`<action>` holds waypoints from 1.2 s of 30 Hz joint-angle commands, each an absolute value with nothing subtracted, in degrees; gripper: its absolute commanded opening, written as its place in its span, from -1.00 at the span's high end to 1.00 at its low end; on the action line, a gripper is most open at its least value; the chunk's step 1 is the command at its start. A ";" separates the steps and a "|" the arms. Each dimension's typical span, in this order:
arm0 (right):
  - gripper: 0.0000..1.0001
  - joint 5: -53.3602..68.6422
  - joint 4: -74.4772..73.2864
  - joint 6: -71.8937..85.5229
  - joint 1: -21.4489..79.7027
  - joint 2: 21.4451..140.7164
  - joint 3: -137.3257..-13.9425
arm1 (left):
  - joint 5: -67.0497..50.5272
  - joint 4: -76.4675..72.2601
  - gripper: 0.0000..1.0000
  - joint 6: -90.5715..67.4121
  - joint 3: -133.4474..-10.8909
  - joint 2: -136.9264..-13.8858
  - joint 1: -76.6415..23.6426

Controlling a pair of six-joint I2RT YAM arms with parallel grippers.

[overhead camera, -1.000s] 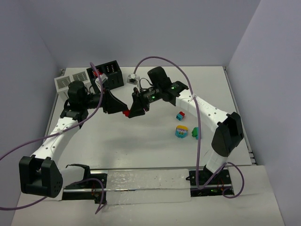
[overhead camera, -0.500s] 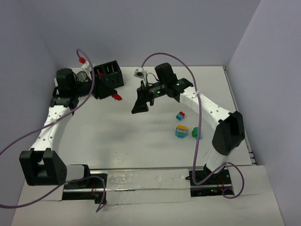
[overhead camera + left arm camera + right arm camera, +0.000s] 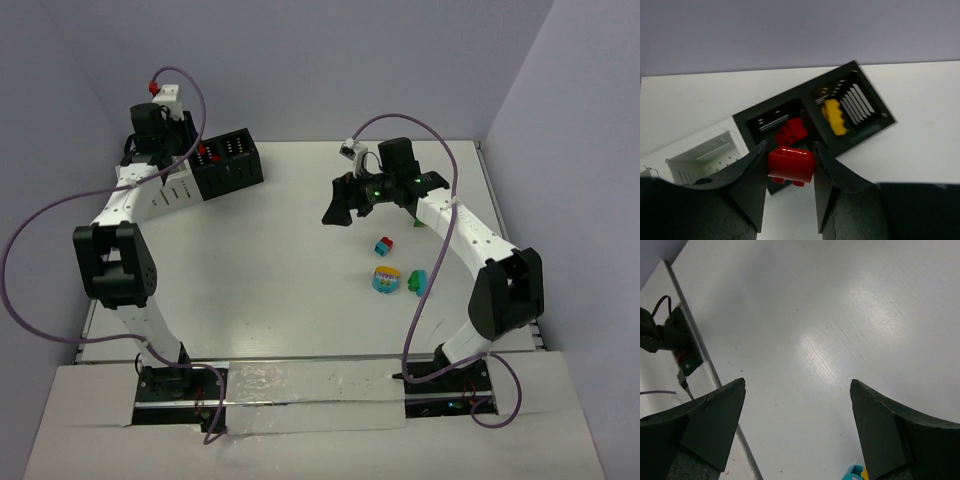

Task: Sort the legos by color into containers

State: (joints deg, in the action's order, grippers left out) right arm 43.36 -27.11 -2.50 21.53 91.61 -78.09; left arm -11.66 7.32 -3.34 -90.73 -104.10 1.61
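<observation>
My left gripper [image 3: 790, 167] is shut on a small red lego [image 3: 791, 164], held just above the near edge of the black container [image 3: 879, 116]. One recess of that container holds a red brick [image 3: 790, 131] and the other a yellow brick [image 3: 834, 116]. The white container [image 3: 705, 156] stands beside it. From above, the left gripper [image 3: 203, 157] hangs at the black container [image 3: 235, 168]. My right gripper [image 3: 340, 208] is open and empty over bare table, also open in its own wrist view [image 3: 797, 381]. A red-and-teal brick [image 3: 383, 245], a rounded cyan-and-yellow piece [image 3: 385, 280] and a green brick [image 3: 415, 282] lie on the table.
Both containers stand at the table's back left corner, near the grey walls. The left arm's white links cover most of the white container from above. The cyan piece's edge [image 3: 856, 472] shows at the bottom of the right wrist view.
The grippers met at the red brick mid-table. The right one opened and drew back to the right. The left arm carried the brick back-left to the black container.
</observation>
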 commanded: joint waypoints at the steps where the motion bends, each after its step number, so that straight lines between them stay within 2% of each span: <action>1: -0.84 40.92 -25.65 -4.48 19.95 86.99 -76.50 | -2.83 0.53 1.00 -0.70 -95.81 -108.51 1.76; 9: -0.86 40.38 -25.58 -4.83 19.39 87.83 -76.49 | -4.10 0.75 0.99 -1.26 -101.42 -116.14 1.76; 11: -0.86 39.62 -25.58 -5.02 19.51 88.16 -76.73 | -4.39 1.14 0.93 -1.67 -101.86 -117.08 1.76; 14: -0.86 37.94 -26.52 -6.18 19.51 88.62 -77.12 | -4.60 1.56 0.66 -1.85 -102.07 -117.80 1.76; 16: -0.86 36.57 -27.85 -7.47 19.51 88.68 -77.43 | -4.92 2.19 0.24 -1.93 -102.22 -117.86 1.76; 18: -0.86 34.11 -29.52 -9.37 19.51 88.44 -77.51 | -5.32 3.30 0.00 -1.93 -102.53 -117.78 1.76; 24: -0.83 25.43 -34.71 -15.44 19.51 87.49 -76.20 | -5.41 5.66 -0.51 -1.85 -103.34 -116.44 1.76; 31: -0.82 18.93 -40.47 -25.79 18.63 87.20 -73.80 | -9.90 10.26 -0.61 -0.62 -103.53 -111.09 1.76; 36: -0.81 12.71 -42.57 -26.94 17.44 90.63 -73.27 | -11.21 11.90 -0.61 -1.10 -97.89 -103.26 1.31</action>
State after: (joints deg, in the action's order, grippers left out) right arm 18.91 -40.12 -23.44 18.57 89.08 -73.94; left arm -8.39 10.72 -1.23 -99.67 -113.44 1.58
